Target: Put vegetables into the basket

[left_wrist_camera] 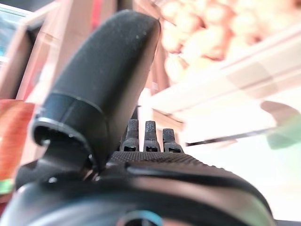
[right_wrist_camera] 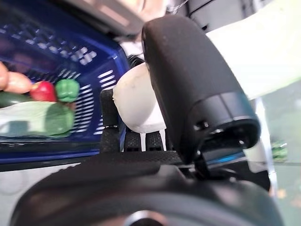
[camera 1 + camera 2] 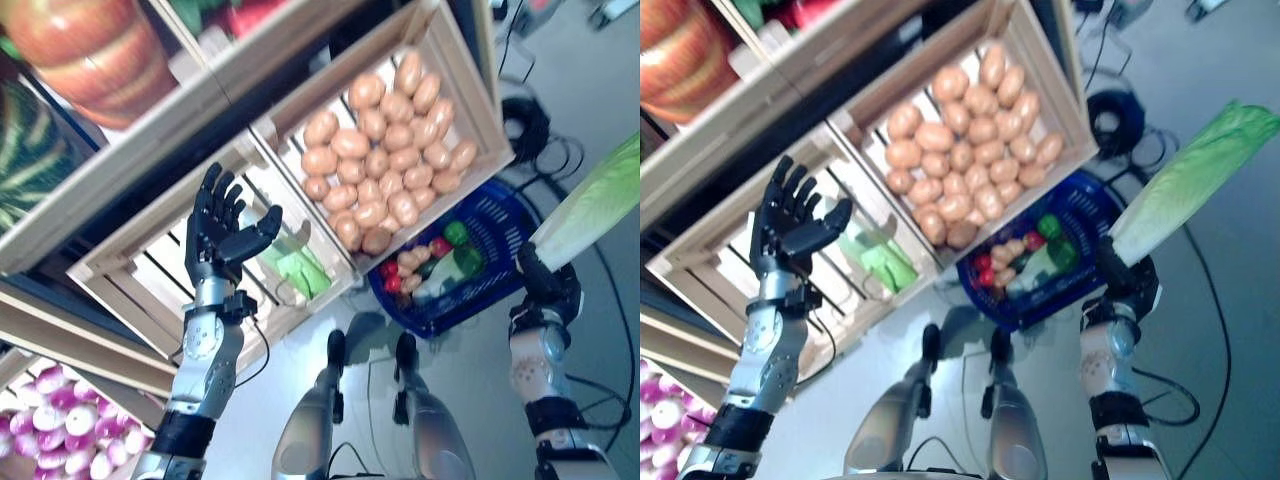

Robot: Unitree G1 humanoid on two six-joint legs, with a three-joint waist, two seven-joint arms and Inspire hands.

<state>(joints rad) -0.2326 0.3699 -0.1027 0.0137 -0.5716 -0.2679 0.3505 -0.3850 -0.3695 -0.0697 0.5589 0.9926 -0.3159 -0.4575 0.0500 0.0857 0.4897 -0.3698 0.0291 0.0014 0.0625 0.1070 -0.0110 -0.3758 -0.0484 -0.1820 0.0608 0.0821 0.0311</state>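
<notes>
My right hand (image 3: 548, 278) is shut on the white stem end of a long pale-green cabbage (image 3: 590, 205), holding it up to the right of the blue plastic basket (image 3: 500, 215) on the floor. In the right wrist view the cabbage's white base (image 2: 136, 101) sits between thumb and fingers. The basket holds a pale green vegetable (image 3: 450, 270), green peppers (image 3: 457, 233), small red vegetables (image 3: 390, 270) and potatoes (image 3: 410, 262). My left hand (image 3: 225, 228) is open and empty, raised in front of a wooden crate (image 3: 120, 270) on the stand, near a green leafy vegetable (image 3: 300, 268).
A wooden stand (image 3: 200, 110) with slatted crates fills the left and top. A crate of potatoes (image 3: 385, 150) sits just above the basket. Grey floor with black cables (image 3: 535, 135) lies to the right.
</notes>
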